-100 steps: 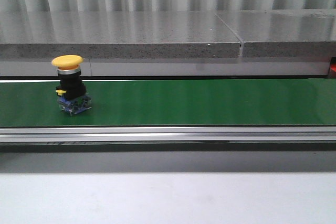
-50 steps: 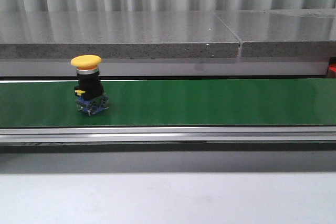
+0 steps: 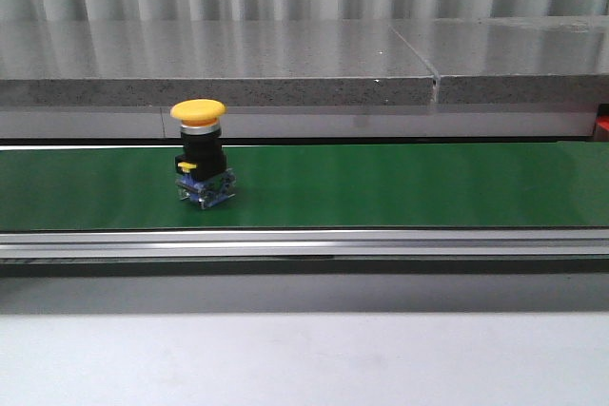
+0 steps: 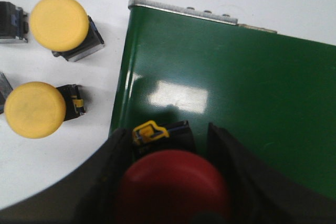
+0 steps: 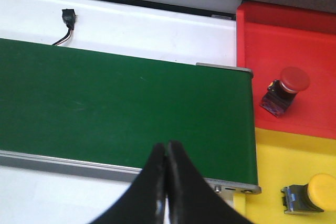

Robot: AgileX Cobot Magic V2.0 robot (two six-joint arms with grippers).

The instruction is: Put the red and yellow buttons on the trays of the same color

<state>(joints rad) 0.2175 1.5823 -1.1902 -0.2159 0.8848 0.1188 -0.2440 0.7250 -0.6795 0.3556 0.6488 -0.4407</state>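
1. In the front view a yellow button (image 3: 199, 154) stands upright on the green belt (image 3: 400, 185), in the left third of the frame, its yellow cap on top and a blue base touching the belt.
2. Behind the belt runs a grey stone ledge (image 3: 285, 64) across the whole width; in front of it lies a metal rail (image 3: 304, 242). Nothing else stands on the belt in this view, and no arm shows.
3. In the left wrist view the left claw (image 4: 170, 182) pinches a red button (image 4: 172, 184) at the bottom centre of the frame, a dark finger pressed against each side of its cap, over the end of the belt (image 4: 236, 87).
4. At the upper left of that frame two more yellow buttons (image 4: 59, 23) (image 4: 34, 109) lie on the white surface (image 4: 79, 166), just beside the belt's edge and apart from each other.
5. In the right wrist view the right claw (image 5: 166, 169) has its fingers pressed together, holding nothing, at the bottom centre above the belt's near edge.
6. At the right of that frame a red tray (image 5: 273, 30) holds a red button (image 5: 284, 90) lying tilted; below it a yellow tray (image 5: 273, 156) holds a yellow button (image 5: 310, 195) on its side.
7. A small black plug with a wire (image 5: 66, 22) lies on the white surface at the upper left, beyond the belt.
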